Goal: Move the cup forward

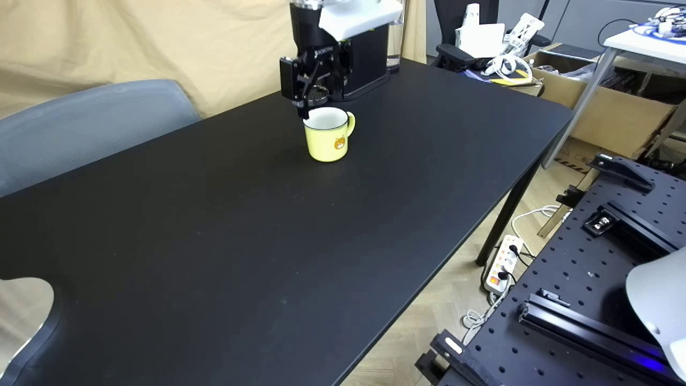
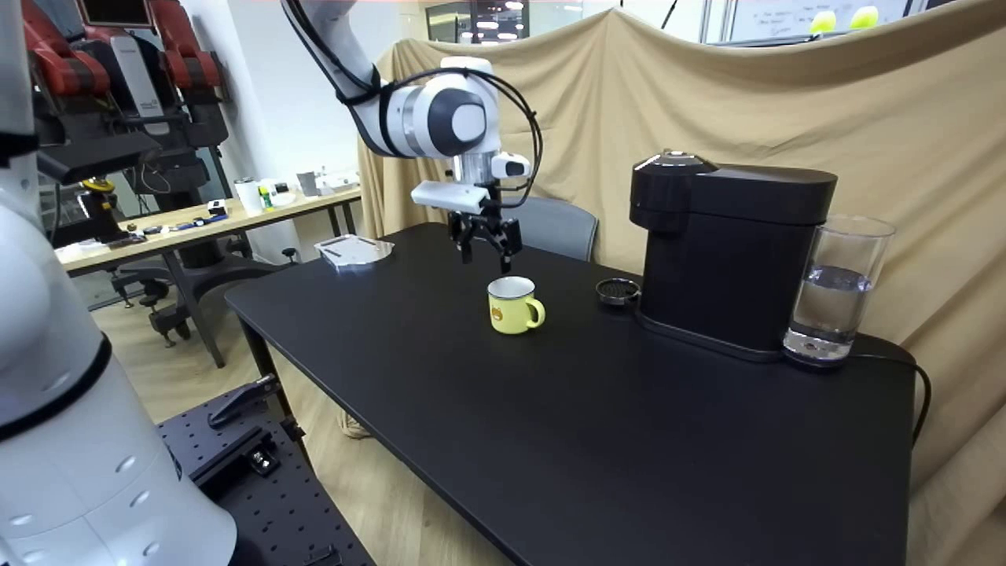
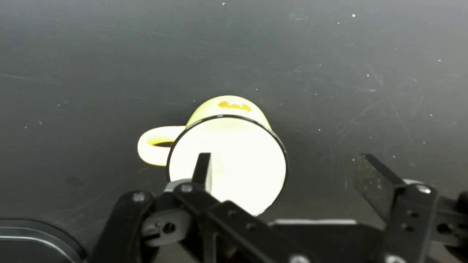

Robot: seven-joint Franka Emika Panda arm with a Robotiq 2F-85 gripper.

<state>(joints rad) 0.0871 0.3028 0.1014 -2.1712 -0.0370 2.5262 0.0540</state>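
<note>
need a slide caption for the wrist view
Open gripper, one finger showing in front of the white-lined yellow cup, the other in front of the dark tabletop.

Black coffee machine [image 2: 731, 263] and partly filled clear container [image 2: 835, 299] on a dark counter [image 2: 644, 456].
In an exterior view, the coffee machine stands right of center, the container just beside it, a tan curtain [image 2: 747, 110] across the upper right. In an exterior view, gray chair [image 1: 102, 128] at left, open cardboard box [image 1: 627, 115] at upper right, white power strip [image 1: 504, 262] at lower right.
</note>
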